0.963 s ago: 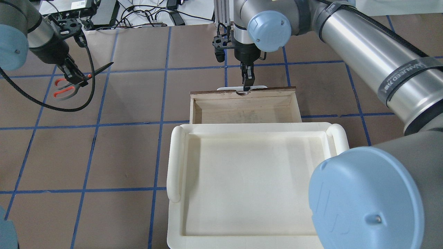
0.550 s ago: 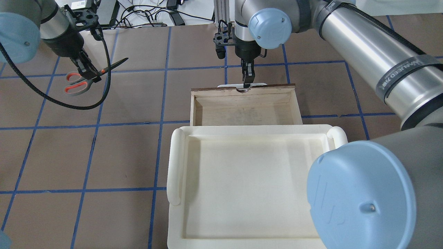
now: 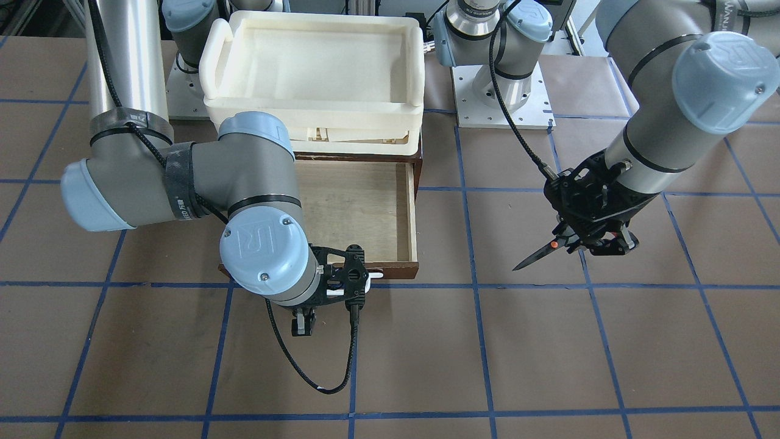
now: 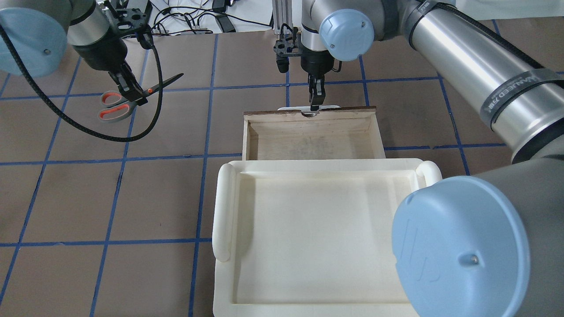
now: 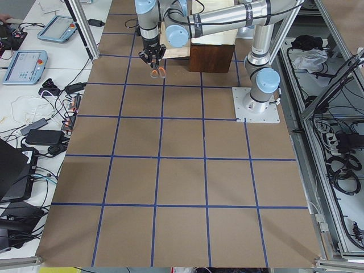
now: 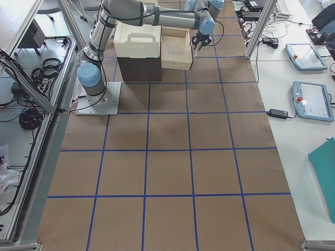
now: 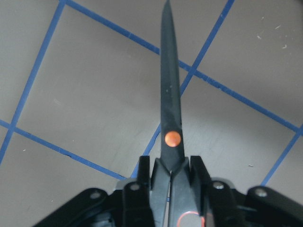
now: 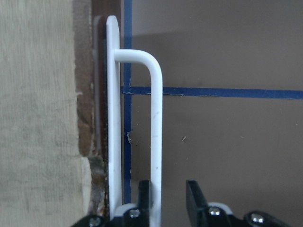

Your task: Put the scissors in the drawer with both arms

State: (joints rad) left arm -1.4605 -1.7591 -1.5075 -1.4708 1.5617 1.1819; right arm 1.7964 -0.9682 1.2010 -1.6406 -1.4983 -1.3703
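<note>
- The left gripper (image 4: pixel 135 96) is clamped on the scissors (image 4: pixel 154 89) just behind the orange pivot dot; its fingers (image 7: pixel 142 182) press both sides of the shanks; the blades are shut together
- The scissors hang clear of the table (image 4: pixel 167 198), tip pointing towards the drawer's side, orange-lined loops trailing the other way; they are well apart from the drawer (image 4: pixel 247 136), on the robot's left
- The drawer is pulled out from under the cream bin (image 4: pixel 224 207); its plywood floor is bare
- The right gripper (image 4: pixel 315 103) sits at the white handle (image 8: pixel 156 118) on the drawer front; its fingers (image 8: pixel 195 196) straddle the bar, parted, one against it and the other with a visible gap
</note>
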